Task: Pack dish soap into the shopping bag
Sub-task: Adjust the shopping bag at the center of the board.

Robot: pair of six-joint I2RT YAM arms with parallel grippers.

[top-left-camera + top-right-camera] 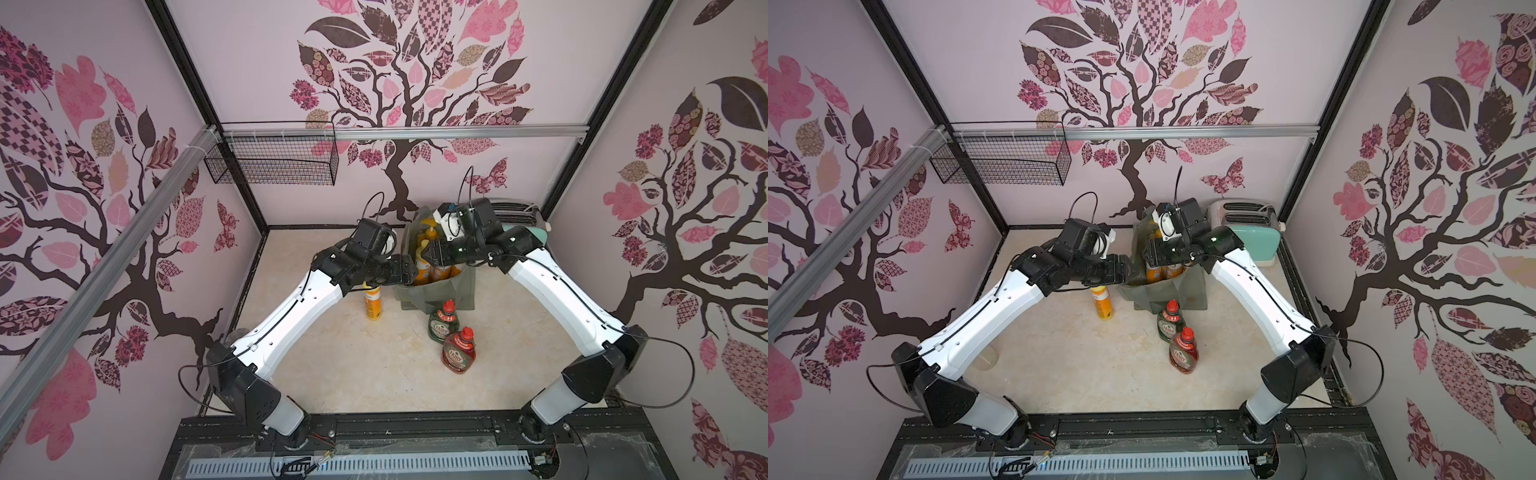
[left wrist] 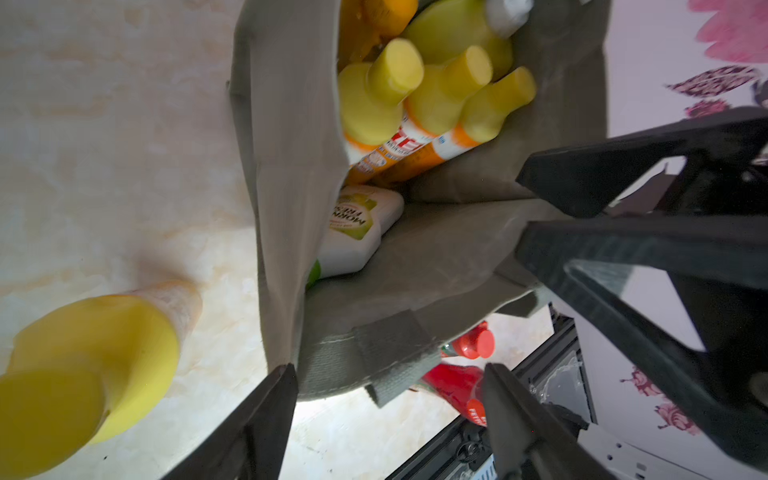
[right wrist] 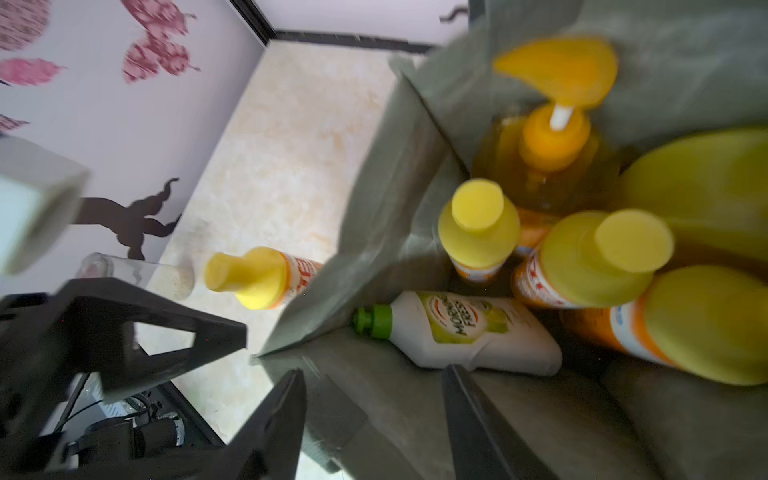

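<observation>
left gripper (image 2: 388, 370): spread astride shopping bag (image 1: 453, 293) rim, 8 o'clock; elbow bent.
right gripper (image 3: 372, 374): spread above bag mouth; forearm from 4 o'clock.

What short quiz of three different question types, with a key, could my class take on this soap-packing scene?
1. Multiple choice: which bottle lies on its side inside the shopping bag?
A. the white green-capped bottle
B. the orange pump bottle
C. the big yellow bottle
2. True or false: the green Fairy bottle and the red Fairy bottle stand outside the bag.
3. Count: how many small orange yellow-capped bottles are inside the bag?

Key:
1. A
2. True
3. Three. The fourth orange bottle stands outside, beside the bag.
</observation>
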